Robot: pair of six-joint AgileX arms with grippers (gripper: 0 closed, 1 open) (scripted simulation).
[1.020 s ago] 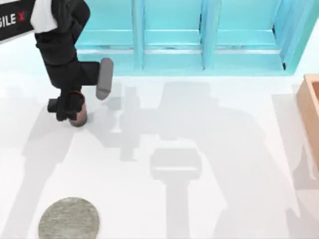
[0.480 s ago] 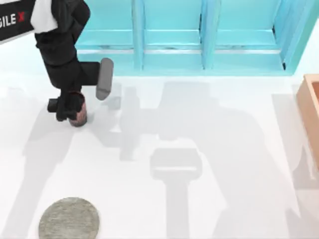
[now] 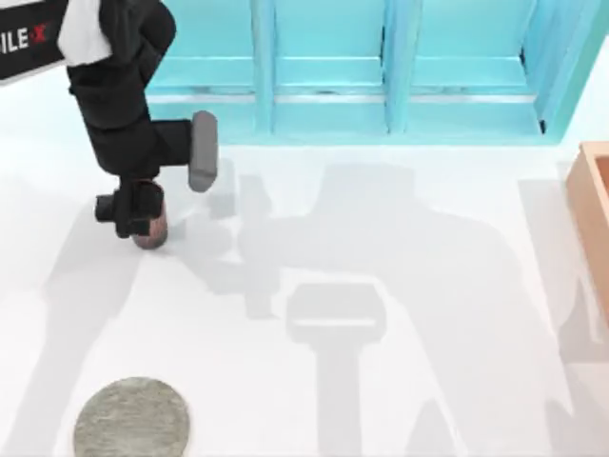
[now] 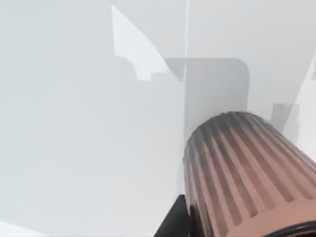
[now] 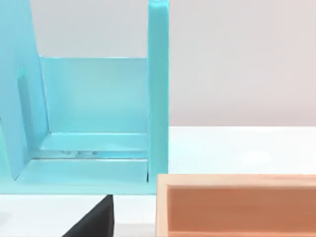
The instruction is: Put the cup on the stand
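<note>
The copper-brown ribbed cup (image 3: 152,233) stands at the table's back left, mostly covered from above by my left gripper (image 3: 133,211), which is shut on it. In the left wrist view the cup (image 4: 247,173) looms close, with one dark finger (image 4: 173,224) against its side. The speckled grey round stand (image 3: 131,417) lies flat at the front left edge, well in front of the cup and apart from it. A dark piece of my right gripper (image 5: 96,222) shows low in the right wrist view, near the wooden box.
A teal shelf unit (image 3: 381,86) runs along the back of the table. A tan wooden box (image 3: 595,219) sits at the right edge, also close in the right wrist view as the box (image 5: 237,205). White tabletop lies between cup and stand.
My left gripper and the cup have shifted slightly toward the front, and the arm's shadow on the table has slid to the right.
</note>
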